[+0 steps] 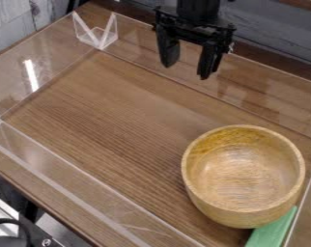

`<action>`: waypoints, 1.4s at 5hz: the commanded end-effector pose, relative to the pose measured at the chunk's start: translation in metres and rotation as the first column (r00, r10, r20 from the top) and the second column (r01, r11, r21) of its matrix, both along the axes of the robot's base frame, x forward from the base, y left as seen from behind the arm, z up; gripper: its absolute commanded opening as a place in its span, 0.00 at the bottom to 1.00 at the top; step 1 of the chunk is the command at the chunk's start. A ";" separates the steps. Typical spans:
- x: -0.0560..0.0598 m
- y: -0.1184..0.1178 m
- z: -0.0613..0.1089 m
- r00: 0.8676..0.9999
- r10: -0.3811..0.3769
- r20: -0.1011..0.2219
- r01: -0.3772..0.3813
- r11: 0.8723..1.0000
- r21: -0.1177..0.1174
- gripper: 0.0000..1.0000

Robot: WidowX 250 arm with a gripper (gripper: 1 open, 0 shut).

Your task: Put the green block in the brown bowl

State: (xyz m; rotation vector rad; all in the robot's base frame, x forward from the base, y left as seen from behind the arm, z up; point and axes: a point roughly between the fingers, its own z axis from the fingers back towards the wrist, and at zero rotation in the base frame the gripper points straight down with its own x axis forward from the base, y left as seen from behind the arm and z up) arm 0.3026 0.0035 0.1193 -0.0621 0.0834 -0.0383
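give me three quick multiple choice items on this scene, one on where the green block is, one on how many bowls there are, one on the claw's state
1. Where is the green block?
A. inside the bowl
B. at the bottom right corner, outside the bowl
C. held in the claw

2. How many bowls are on the table?
A. one
B. two
C. three

3. What state is the claw in?
A. shut on the block
B. shut and empty
C. open and empty

Answers:
1 B, as only a pale green strip shows just past the brown bowl, near the picture's bottom right edge.
2 A, as the wooden bowl is the only one in view.
3 C, as its fingers hang apart at the top of the view with nothing between them.
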 end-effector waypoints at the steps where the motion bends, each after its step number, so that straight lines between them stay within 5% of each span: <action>1: 0.005 0.007 0.025 0.996 0.016 0.085 -0.016 1.000 -0.001 1.00; 6: 0.008 0.005 0.030 0.995 -0.016 0.103 0.017 1.000 -0.014 1.00; 7: 0.001 -0.007 0.028 0.996 -0.047 0.080 0.049 0.999 -0.019 1.00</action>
